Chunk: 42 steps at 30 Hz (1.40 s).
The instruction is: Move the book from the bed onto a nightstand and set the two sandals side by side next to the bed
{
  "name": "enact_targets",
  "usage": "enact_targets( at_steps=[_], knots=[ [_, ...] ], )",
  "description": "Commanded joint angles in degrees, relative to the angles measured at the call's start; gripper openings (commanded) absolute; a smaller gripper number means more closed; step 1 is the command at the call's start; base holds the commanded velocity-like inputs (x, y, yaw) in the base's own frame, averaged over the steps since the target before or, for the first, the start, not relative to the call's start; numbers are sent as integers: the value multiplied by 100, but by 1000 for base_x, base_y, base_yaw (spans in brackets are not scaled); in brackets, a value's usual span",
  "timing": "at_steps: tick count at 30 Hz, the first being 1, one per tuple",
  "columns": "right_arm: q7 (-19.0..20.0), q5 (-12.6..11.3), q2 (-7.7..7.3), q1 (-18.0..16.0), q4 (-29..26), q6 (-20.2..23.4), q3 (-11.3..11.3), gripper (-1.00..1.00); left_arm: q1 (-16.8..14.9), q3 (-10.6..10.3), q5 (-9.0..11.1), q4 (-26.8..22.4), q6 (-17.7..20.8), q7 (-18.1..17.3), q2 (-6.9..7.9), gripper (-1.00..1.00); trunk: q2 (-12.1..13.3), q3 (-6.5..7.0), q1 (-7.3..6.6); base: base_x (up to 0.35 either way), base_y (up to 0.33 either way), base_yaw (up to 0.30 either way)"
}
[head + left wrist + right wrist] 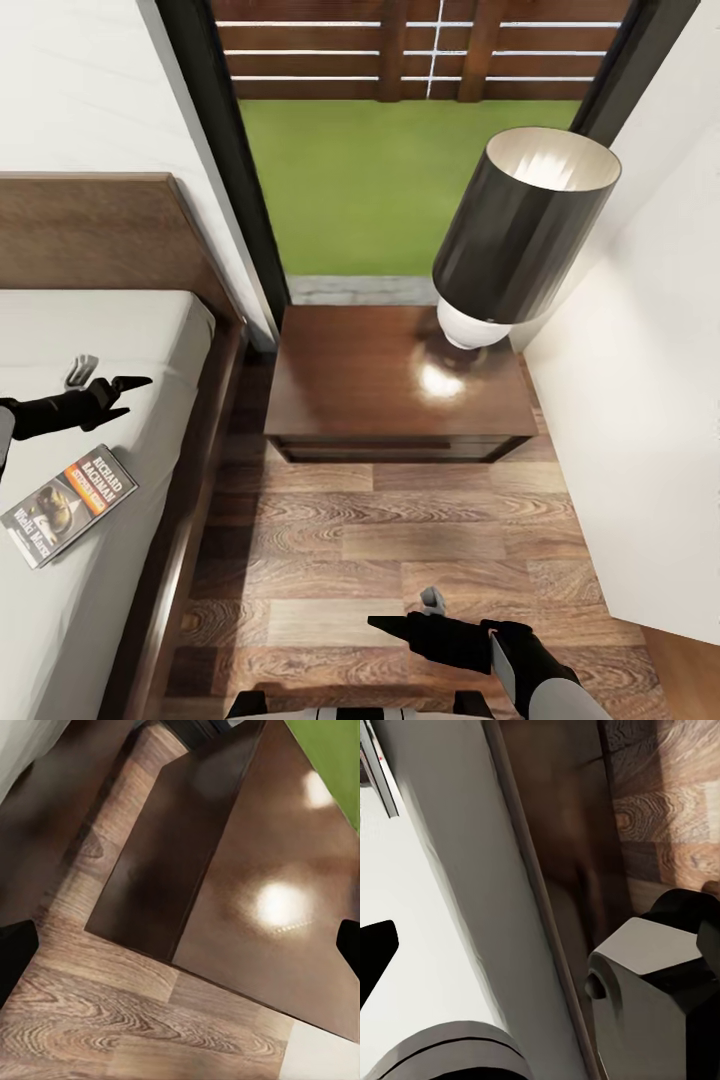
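The book (68, 504) lies flat on the bed (120, 330), just beside the left gripper (110, 385), whose jaws look released and empty. The nightstand (370, 390) stands at three o'clock of the bed. The right gripper (405, 615) hovers over the floor (400, 540), jaws released.

The bed (110, 330) is running off the head view's left edge, and the book (68, 505) lying on it is just reaching that edge; its smaller lettering is too fine to read. The lamp's (520, 235) shade is hiding the nightstand's (360, 380) far corner. The left gripper's (108, 385) arm is leaving frame, its finger spacing unclear. The right gripper (410, 612) is likewise unclear.
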Motion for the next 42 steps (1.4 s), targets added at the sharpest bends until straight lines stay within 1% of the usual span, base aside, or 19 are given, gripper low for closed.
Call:
enact_targets(
  at_steps=[1, 9, 13, 24, 27, 29, 31, 35, 37, 42],
  knots=[
    [30, 46, 7, -3, -13, 58, -48, 100, -4, 17, -29, 3, 24, -35, -1, 100, -2, 6, 0, 0, 0, -61],
    [30, 49, 7, -3, -13, 58, -48, 100, -4, 17, -30, 36, 16, -17, 0, 100, -2, 78, 0, 0, 0, -41],
    [31, 47, 7, -3, -13, 58, -48, 100, -4, 17, -43, 175, -3, -7, 4, 100, 159, 159, -88, 0, 0, -3],
    [30, 48, 7, -4, -13, 58, -48, 100, -4, 17, -47, 227, -13, 9, 7, 100, 600, 358, -330, 0, 0, 0],
    [30, 47, 7, -3, -13, 58, -48, 100, -4, 17, -62, 323, -14, 10, 7, 100, 720, 412, -395, 0, 0, 0],
    [30, 46, 7, -3, -13, 58, -48, 100, -4, 17, -94, 434, -26, 8, 10, 100, 800, 448, -439, 0, 0, 0],
    [30, 48, 7, -3, -13, 58, -48, 100, -4, 22, -229, 610, -78, -6, 29, 100, 881, 484, -483, 0, 0, 0],
    [30, 47, 7, -3, -13, 58, -48, 100, -4, 25, -435, 748, -107, -24, 39, 100, 1041, 556, -571, 0, 0, 0],
    [30, 47, 7, -3, -12, 58, -48, 100, -1, 25, -490, 778, -113, -31, 40, 100, 1121, 592, -615, 0, 0, 0],
    [30, 49, 7, -3, -8, 52, -48, 100, 37, 24, -538, 803, -112, -59, 42, 100, 1322, 681, -725, 0, 0, 0]
  ],
)
